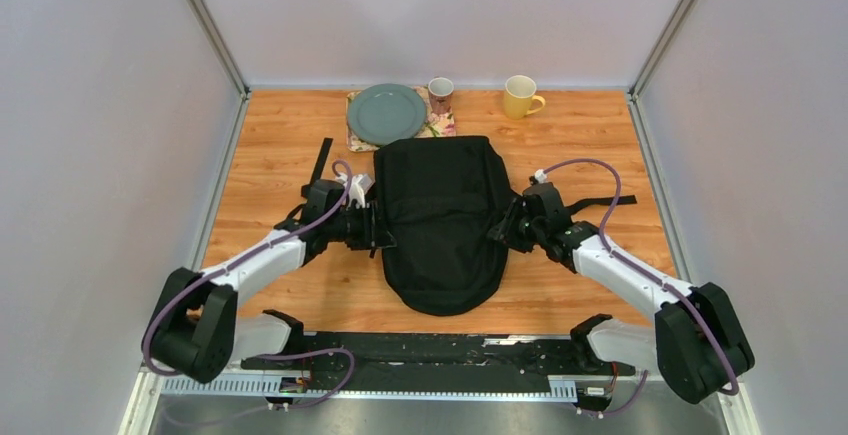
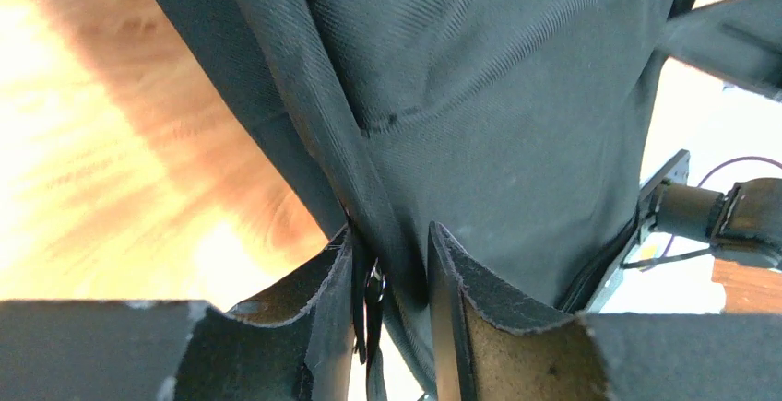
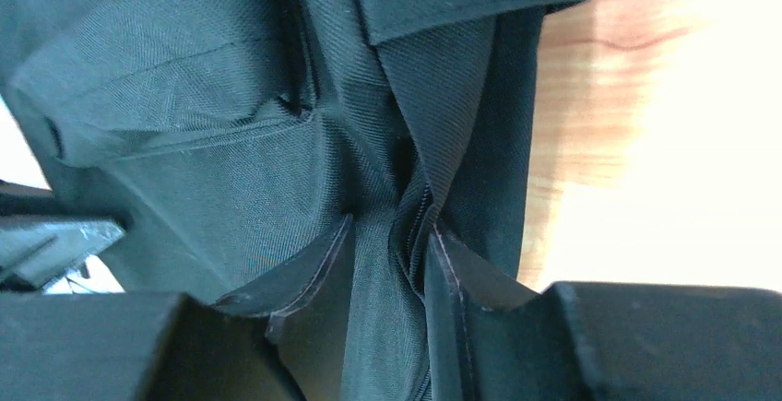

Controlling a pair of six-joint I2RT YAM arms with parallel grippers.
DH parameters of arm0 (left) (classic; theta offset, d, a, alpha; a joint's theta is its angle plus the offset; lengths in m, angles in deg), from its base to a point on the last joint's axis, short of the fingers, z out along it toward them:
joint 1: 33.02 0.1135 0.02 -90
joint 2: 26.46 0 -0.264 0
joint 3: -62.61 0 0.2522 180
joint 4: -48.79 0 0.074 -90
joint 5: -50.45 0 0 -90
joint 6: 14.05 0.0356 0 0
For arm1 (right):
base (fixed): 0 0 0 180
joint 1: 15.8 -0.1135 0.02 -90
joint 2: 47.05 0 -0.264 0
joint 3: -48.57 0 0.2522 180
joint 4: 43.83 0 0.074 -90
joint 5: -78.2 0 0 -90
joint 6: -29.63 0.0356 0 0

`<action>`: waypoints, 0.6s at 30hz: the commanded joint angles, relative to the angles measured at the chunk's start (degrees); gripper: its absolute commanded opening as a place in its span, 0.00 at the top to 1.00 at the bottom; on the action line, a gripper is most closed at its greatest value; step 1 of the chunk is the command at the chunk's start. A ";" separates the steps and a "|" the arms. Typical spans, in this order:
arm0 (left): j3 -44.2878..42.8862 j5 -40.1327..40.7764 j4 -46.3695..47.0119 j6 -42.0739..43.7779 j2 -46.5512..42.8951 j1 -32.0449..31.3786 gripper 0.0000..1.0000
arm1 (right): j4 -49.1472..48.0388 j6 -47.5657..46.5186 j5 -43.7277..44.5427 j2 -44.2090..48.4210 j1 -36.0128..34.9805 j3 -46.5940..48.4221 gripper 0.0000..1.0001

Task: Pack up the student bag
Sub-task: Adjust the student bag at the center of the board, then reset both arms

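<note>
Student bag [image 1: 440, 220] lies flat at worktop centre, rounded end toward near edge. Left gripper [image 2: 387, 244] at bag's left side: claw narrow, opening around fold of black fabric. Right gripper [image 3: 392, 235] at bag's right side: claw narrow, part open around bunched fabric by zipper seam. Left strap [image 1: 320, 160] and right strap [image 1: 603, 201] trail outward on worktop. Far edge: grey-green plate [image 1: 386, 113] on floral mat [image 1: 443, 125], small mug [image 1: 440, 90] just beside, yellow mug [image 1: 521, 96] further right. 2 mugs upright.
</note>
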State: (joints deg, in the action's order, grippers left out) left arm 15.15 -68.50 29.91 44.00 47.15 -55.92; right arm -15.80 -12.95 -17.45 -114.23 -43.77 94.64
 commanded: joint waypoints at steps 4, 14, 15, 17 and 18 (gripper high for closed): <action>6.88 3.02 -2.69 0.57 -12.07 -0.48 0.59 | 1.20 -4.44 0.63 2.83 2.04 5.04 0.61; 7.50 11.80 -12.62 4.08 -25.24 -0.48 0.25 | 10.26 -9.80 5.30 10.04 4.76 7.68 0.51; 7.33 12.94 -13.32 4.43 -26.13 -0.57 0.25 | 10.61 -10.06 5.30 11.88 4.85 7.59 0.50; 6.80 16.37 -15.60 5.57 -28.33 -0.48 0.25 | 11.49 -11.55 4.51 13.56 5.12 7.50 0.48; 6.10 17.60 -16.23 5.84 -28.95 -0.48 0.24 | 12.53 -11.82 4.42 14.96 5.20 7.67 0.47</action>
State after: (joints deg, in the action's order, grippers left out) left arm 23.24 -57.92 18.45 46.85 21.53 -56.25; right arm -6.34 -21.13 -13.98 -103.45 -39.09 99.98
